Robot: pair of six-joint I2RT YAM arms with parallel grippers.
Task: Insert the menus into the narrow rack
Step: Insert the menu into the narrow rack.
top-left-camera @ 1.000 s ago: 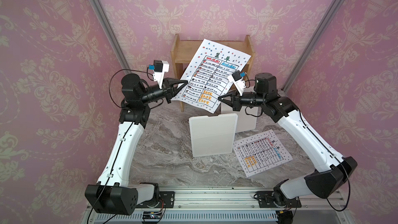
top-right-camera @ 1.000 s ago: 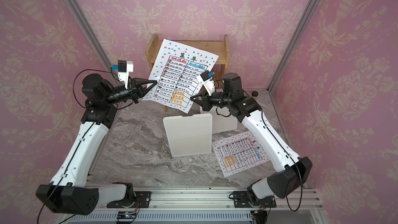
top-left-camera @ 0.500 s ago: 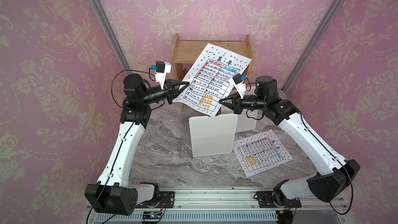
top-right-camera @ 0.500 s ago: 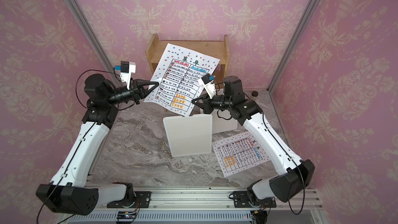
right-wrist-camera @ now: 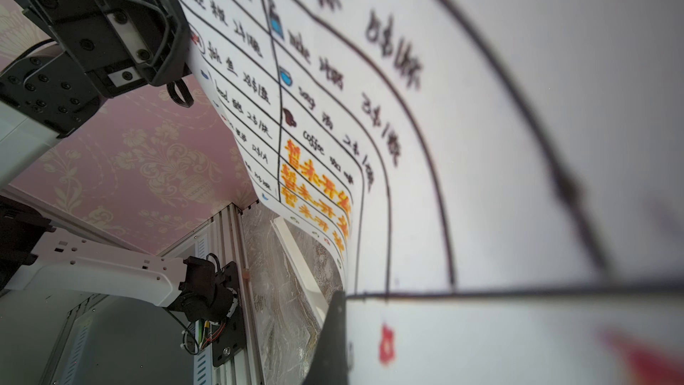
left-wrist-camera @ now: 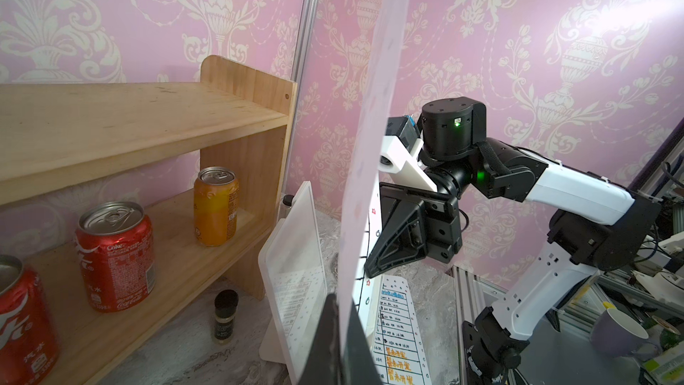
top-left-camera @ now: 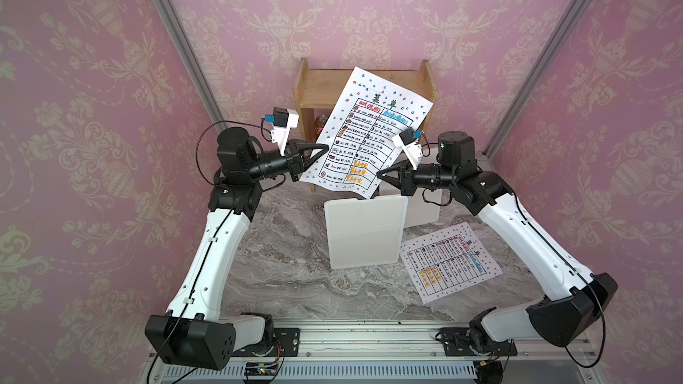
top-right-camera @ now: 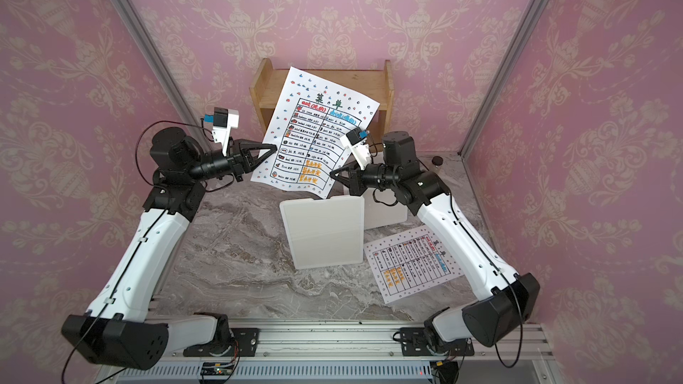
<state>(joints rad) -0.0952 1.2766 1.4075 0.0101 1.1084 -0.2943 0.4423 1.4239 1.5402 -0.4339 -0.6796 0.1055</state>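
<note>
One menu [top-left-camera: 369, 134] [top-right-camera: 314, 134] hangs tilted in the air in front of the shelf, its lower edge just above the top of the white narrow rack [top-left-camera: 364, 232] [top-right-camera: 323, 232]. My left gripper [top-left-camera: 327, 146] [top-right-camera: 275, 146] is shut on its left edge. My right gripper [top-left-camera: 379, 174] [top-right-camera: 331, 173] is shut on its lower right edge. The left wrist view shows the sheet edge-on [left-wrist-camera: 370, 142] in my left gripper [left-wrist-camera: 342, 327]. The sheet's printed face [right-wrist-camera: 481, 142] fills the right wrist view, pinched by my right gripper [right-wrist-camera: 340, 327]. A second menu [top-left-camera: 449, 262] [top-right-camera: 412, 264] lies flat on the table, right of the rack.
A wooden shelf [top-left-camera: 325, 86] stands against the back wall, with drink cans [left-wrist-camera: 114, 253] on its lower board. A small dark-capped jar [left-wrist-camera: 224, 316] stands on the marble table by the shelf's foot. A white box [top-left-camera: 425, 208] sits right behind the rack.
Both grippers have carried the held menu slightly down and to the right. The menu on the table and the rack have not moved.
</note>
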